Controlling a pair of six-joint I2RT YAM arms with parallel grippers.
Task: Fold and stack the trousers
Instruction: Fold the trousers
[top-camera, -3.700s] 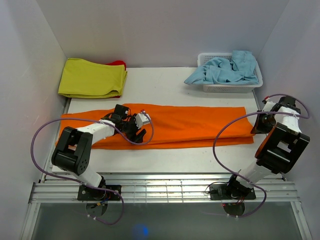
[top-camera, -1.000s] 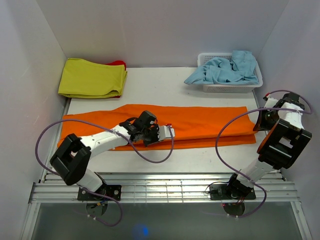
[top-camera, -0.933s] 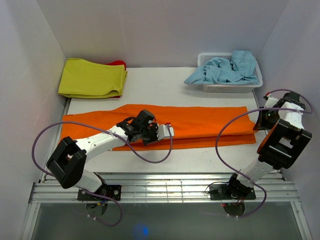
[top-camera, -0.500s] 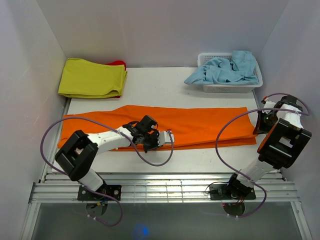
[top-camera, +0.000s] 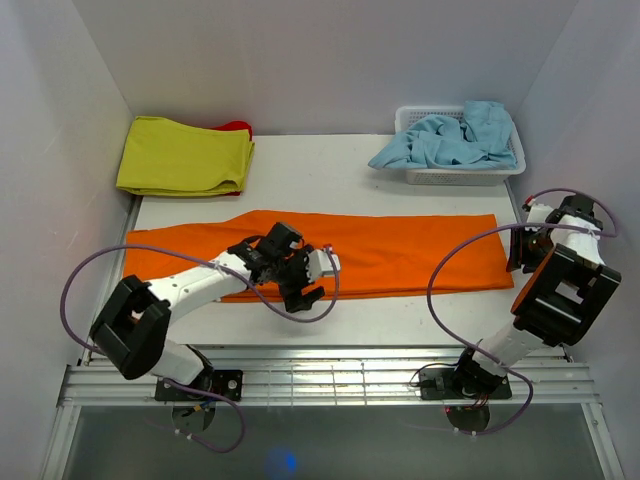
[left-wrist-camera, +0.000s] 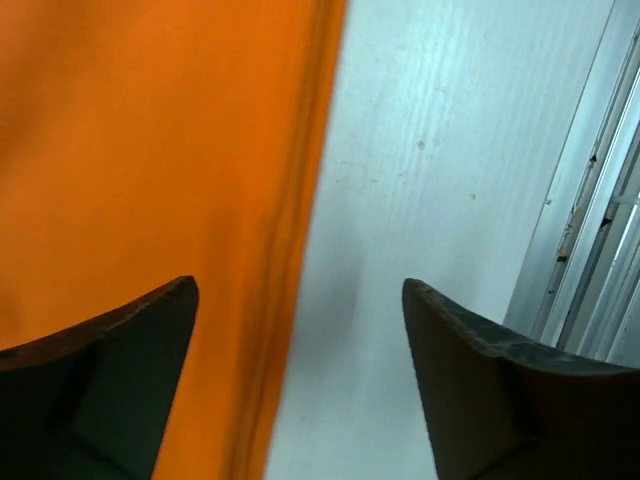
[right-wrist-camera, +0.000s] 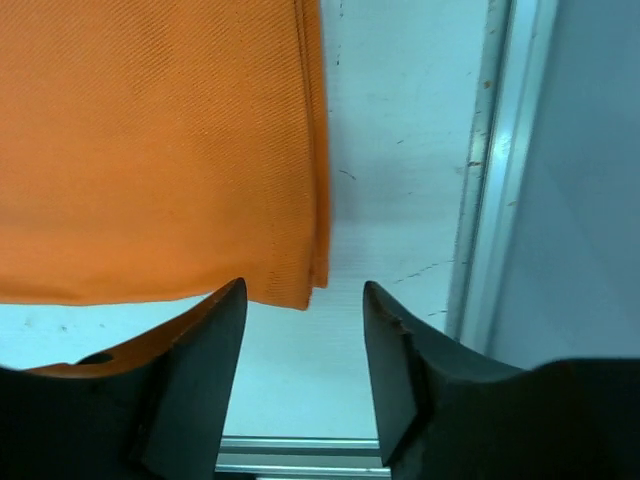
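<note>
White surface (top-camera: 330, 170), boxed in by plain pale walls at the back and both sides, with a slatted metal rail along its near edge.

Trousers (top-camera: 400, 255): bright orange, laid flat as one long band. It runs left to right across the middle of the surface, from close to the left edge to close to the right edge. The right wrist view shows several layers of fabric at the right end.

Left arm (top-camera: 200, 280): reaches from the near left corner over the band. The left jaws are spread wide with nothing between them, astride the near long edge of the trousers. One finger (left-wrist-camera: 100, 390) is over orange fabric, the other over bare surface.

Right arm (top-camera: 565, 290): stands at the right edge. The right jaws are parted and empty beside the near right corner of the trousers. That corner lies just beyond the fingers (right-wrist-camera: 190, 380), with bare surface in the gap.

Cloth (top-camera: 180, 155): yellow-green, folded, in the far left corner.

Basket (top-camera: 470, 178): white lattice, in the far right corner. A light blue garment (top-camera: 450, 140) is heaped in it and spills over the left rim.
</note>
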